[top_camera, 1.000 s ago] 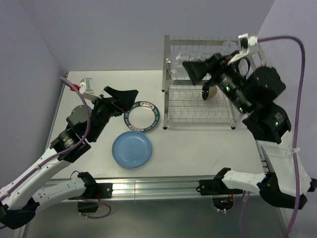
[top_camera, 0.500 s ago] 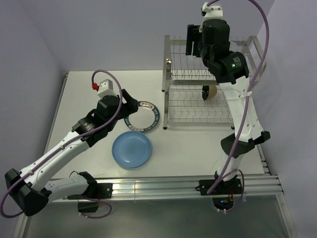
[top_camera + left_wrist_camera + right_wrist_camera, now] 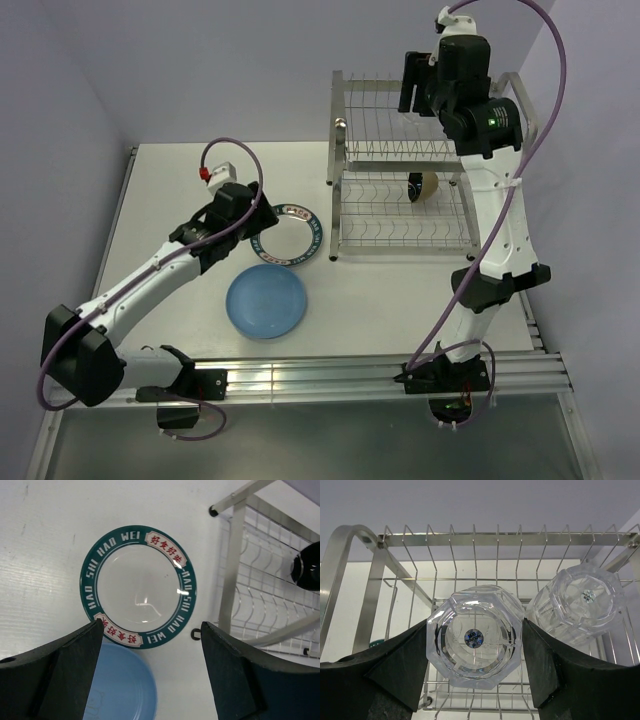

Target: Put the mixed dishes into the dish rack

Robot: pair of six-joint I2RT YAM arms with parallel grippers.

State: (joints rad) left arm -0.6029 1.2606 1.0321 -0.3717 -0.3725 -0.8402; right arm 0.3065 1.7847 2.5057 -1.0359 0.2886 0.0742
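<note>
Left gripper (image 3: 151, 626) spread wide, holding nothing, poised over white plate with teal lettered rim (image 3: 137, 587) lying flat on table (image 3: 40, 555), just ahead of fingertips. Best approach, as judged: descend straight, catch far rim, tilt up. Light-blue plate (image 3: 122, 690) abutting near rim below left finger. Dish rack (image 3: 235, 555) post close beyond right finger; open table to left. Right gripper (image 3: 475, 622) over upper tier, fingers flanking upturned clear glass (image 3: 475, 637); gripping or merely touching, cannot tell. Second glass (image 3: 580, 602) just past right finger.

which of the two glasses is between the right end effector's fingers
The centred glass in the right wrist view, flanked by the fingers; the other glass stands outside them.
</note>
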